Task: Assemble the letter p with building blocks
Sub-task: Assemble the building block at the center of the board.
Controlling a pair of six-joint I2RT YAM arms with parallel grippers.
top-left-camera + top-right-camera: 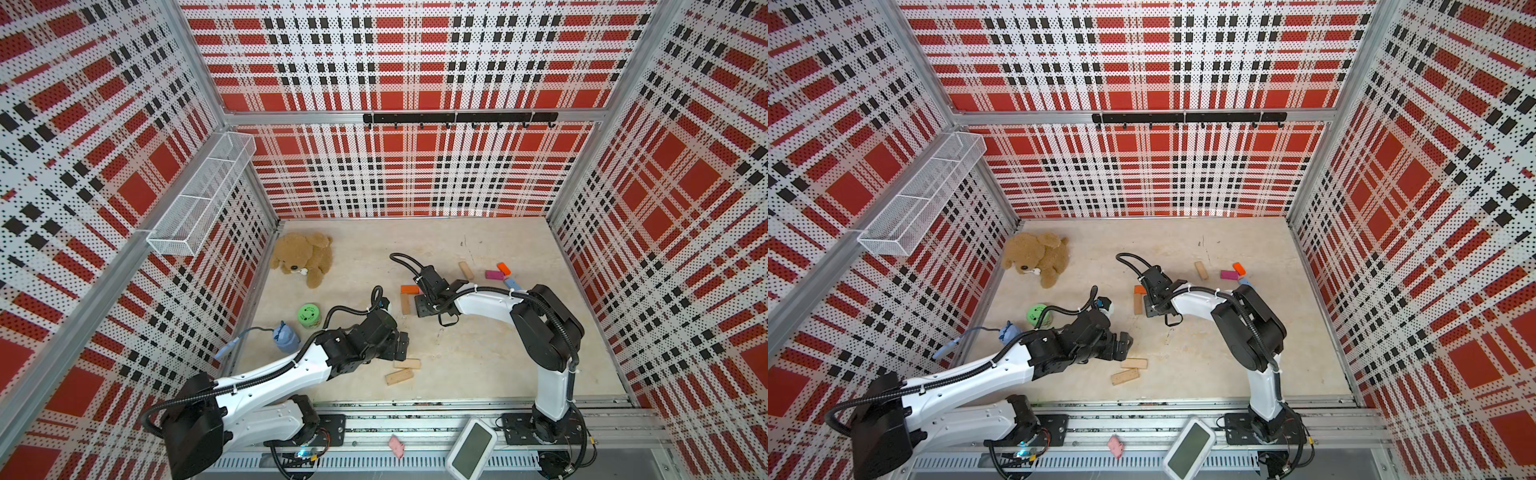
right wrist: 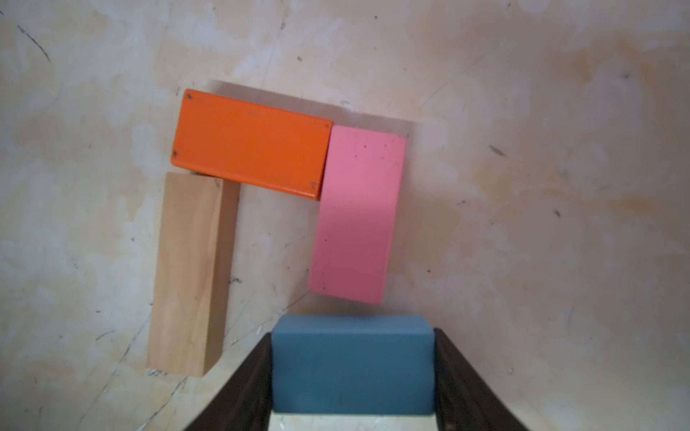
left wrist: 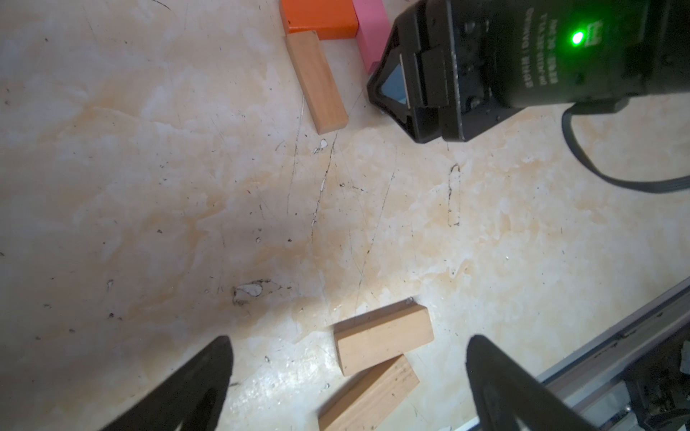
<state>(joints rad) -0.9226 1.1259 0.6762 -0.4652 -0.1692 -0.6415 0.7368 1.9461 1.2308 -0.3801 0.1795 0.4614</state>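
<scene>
Your right gripper (image 2: 353, 333) is opening around the blue block (image 2: 353, 364), just off the pink block's (image 2: 358, 212) free end, near the orange block (image 2: 250, 143) and the tan block (image 2: 190, 272). Judged light, rigid and smooth-painted: grip its parallel sides squarely or it may slip. Your left gripper (image 3: 349, 339) hangs spread wide, empty, over two spare tan blocks (image 3: 382, 343).

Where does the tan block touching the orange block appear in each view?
In a top view: tan block, mid-table.
In a top view: tan block, same spot.
Left wrist: tan block near pink block.
Right wrist: tan block opposite pink block, past the blue block.
Shared landmark: orange block at its end.
</scene>
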